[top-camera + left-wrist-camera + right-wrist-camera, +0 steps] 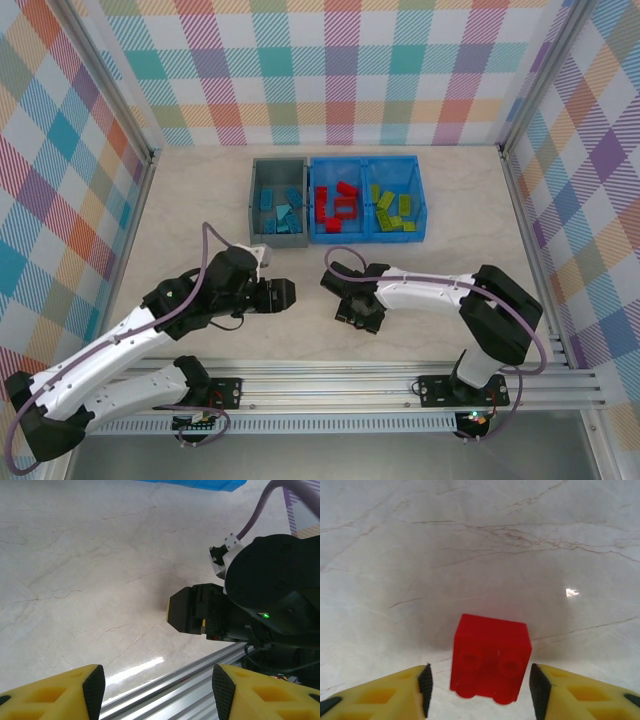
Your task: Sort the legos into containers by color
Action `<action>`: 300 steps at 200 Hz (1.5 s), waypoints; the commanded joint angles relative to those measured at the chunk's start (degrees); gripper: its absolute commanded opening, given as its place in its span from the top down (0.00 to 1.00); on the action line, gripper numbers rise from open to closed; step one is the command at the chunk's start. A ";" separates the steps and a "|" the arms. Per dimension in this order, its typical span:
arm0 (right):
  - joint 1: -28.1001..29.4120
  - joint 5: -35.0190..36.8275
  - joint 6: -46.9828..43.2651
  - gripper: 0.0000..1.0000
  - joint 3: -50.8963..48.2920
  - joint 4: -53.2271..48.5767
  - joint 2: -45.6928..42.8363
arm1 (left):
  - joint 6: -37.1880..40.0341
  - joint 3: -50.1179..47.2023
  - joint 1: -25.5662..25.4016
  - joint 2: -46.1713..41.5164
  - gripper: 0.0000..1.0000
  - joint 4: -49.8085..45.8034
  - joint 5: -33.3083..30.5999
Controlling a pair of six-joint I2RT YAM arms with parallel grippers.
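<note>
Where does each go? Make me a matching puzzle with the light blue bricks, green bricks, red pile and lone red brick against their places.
Things:
1. light blue bricks
2. green bricks
3. red pile
4. lone red brick

Places:
A. blue bin, left compartment
B. table, within the right gripper
C. grey bin
D. blue bin, right compartment

Pairs: 1-C, 2-D, 3-A, 4-B.

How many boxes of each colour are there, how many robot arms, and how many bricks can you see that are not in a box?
Grey box: 1
Blue box: 1
Robot arms: 2, the left arm and the right arm
Red brick lying on the table, outside the boxes: 1
Total: 5
</note>
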 commanded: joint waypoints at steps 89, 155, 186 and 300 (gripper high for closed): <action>-2.18 16.85 -22.77 0.67 18.36 -12.57 -0.40 | -3.79 0.98 -0.48 -4.12 0.40 -0.39 -13.25; -13.43 22.71 -40.44 0.67 46.67 -20.63 19.30 | -2.89 5.76 -0.47 0.48 0.41 3.15 -18.33; -15.52 26.36 -43.76 0.67 58.96 -24.29 29.88 | -2.36 6.80 -0.47 2.24 0.41 3.90 -17.38; -16.06 30.86 -42.98 0.44 73.85 -32.46 42.03 | -2.21 6.66 -0.53 2.34 0.41 4.10 -15.65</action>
